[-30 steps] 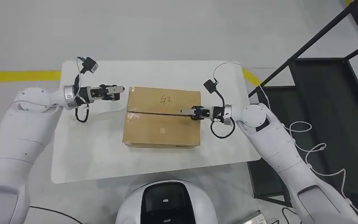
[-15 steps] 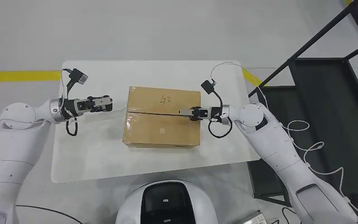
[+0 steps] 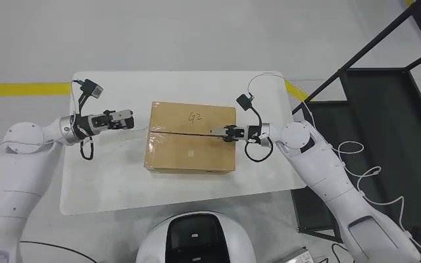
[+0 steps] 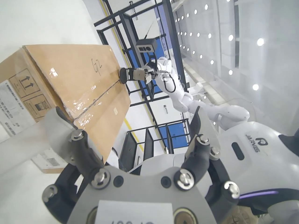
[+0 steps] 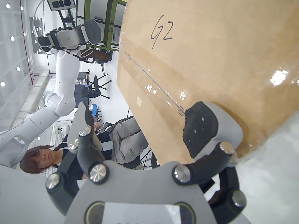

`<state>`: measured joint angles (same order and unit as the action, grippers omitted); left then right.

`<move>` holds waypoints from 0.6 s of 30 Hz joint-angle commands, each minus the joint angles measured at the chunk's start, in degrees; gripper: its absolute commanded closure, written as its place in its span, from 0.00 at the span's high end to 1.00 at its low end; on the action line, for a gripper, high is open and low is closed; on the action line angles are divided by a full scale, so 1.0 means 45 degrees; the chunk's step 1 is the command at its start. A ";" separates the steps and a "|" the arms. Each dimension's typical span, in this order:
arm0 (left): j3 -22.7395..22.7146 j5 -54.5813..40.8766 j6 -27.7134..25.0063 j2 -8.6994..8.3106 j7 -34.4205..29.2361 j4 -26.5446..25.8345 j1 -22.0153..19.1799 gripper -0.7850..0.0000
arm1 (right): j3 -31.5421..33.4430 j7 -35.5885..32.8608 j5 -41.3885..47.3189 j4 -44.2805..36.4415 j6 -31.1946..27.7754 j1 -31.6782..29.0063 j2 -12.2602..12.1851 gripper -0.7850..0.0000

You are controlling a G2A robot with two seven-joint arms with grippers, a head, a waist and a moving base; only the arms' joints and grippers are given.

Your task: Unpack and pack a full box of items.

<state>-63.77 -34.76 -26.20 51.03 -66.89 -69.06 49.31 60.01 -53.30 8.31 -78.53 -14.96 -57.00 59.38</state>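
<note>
The open right tool [image 3: 228,132] has one pad [image 5: 201,129] at the seam [image 3: 187,133] end of the taped box [image 3: 191,154], probably to split it open. The open left tool [image 3: 129,119] hovers just off the opposite end, likely to brace.

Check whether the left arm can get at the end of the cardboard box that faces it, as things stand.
Probably yes. The left gripper is open and faces the left end of the box, apart from it, with only table between them. The right gripper sits at the opposite end, out of the way.
</note>
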 commanded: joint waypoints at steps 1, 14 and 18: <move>-0.0307 -0.0101 0.0406 -0.0074 0.0851 -0.0455 0.0669 1.00 | 0.0000 0.0000 0.0000 0.0000 0.0000 0.0000 0.0000 1.00; -0.1804 -0.0541 0.0233 -0.0234 0.5683 -0.2660 0.5242 1.00 | 0.0000 0.0000 0.0000 0.0000 0.0000 0.0000 0.0000 1.00; -0.1840 -0.0759 -0.0066 -0.0150 0.6127 -0.2722 0.5513 1.00 | 0.0000 0.0000 0.0000 0.0000 0.0000 0.0000 0.0000 1.00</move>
<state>-72.06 -38.14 -26.47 50.33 -39.24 -81.27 74.09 60.01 -53.30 8.31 -78.53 -14.96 -57.00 59.38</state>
